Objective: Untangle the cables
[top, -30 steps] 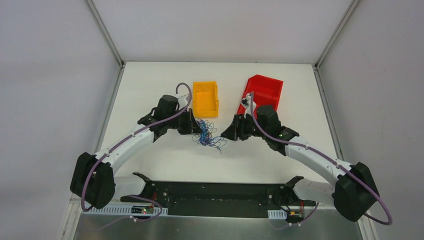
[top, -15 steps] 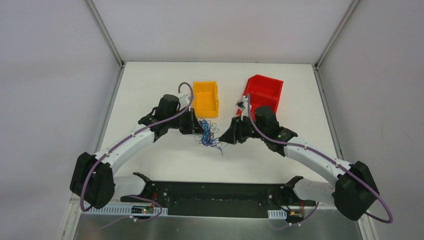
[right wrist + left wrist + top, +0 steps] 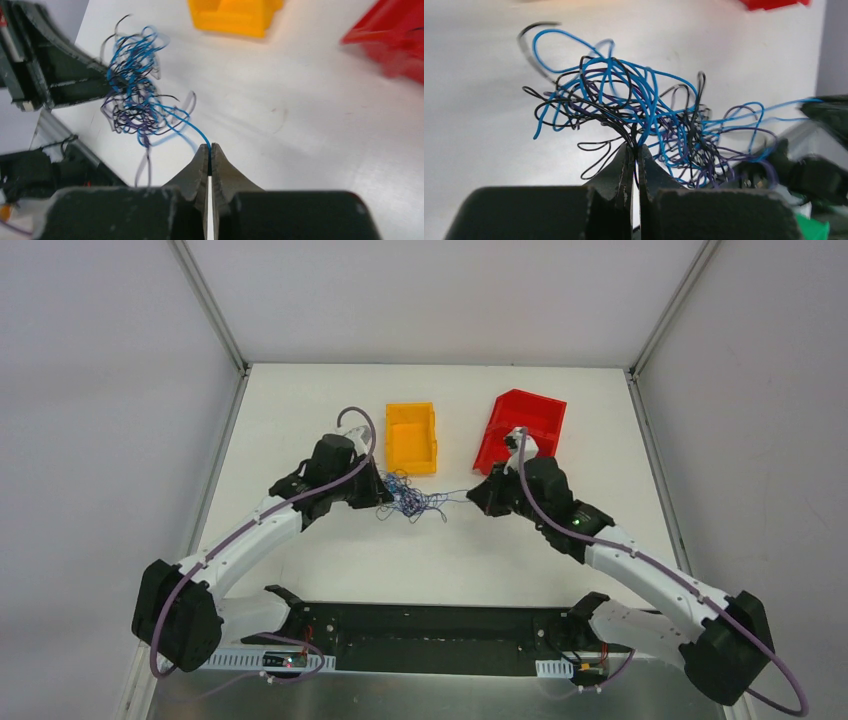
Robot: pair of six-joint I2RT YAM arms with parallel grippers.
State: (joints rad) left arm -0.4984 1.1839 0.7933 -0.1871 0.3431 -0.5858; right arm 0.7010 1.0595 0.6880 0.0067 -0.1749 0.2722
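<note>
The cables (image 3: 407,500) are a tangle of thin blue and black curly wires lying between my two grippers, just in front of the yellow bin. My left gripper (image 3: 384,495) is shut on several strands at the tangle's left side; the left wrist view shows its jaws (image 3: 636,150) pinching black and blue wires of the bundle (image 3: 634,110). My right gripper (image 3: 478,495) is shut on one blue wire; the right wrist view shows its tips (image 3: 210,148) holding that strand, which runs taut to the tangle (image 3: 135,95).
A yellow bin (image 3: 411,436) stands just behind the tangle, also seen in the right wrist view (image 3: 235,17). A red bin (image 3: 520,426) stands behind the right gripper. Grey walls enclose the white table (image 3: 330,400).
The right gripper has pulled back to the right, drawing one blue wire out of the tangle. The left gripper has shifted slightly left with the bundle, which now looks stretched sideways.
</note>
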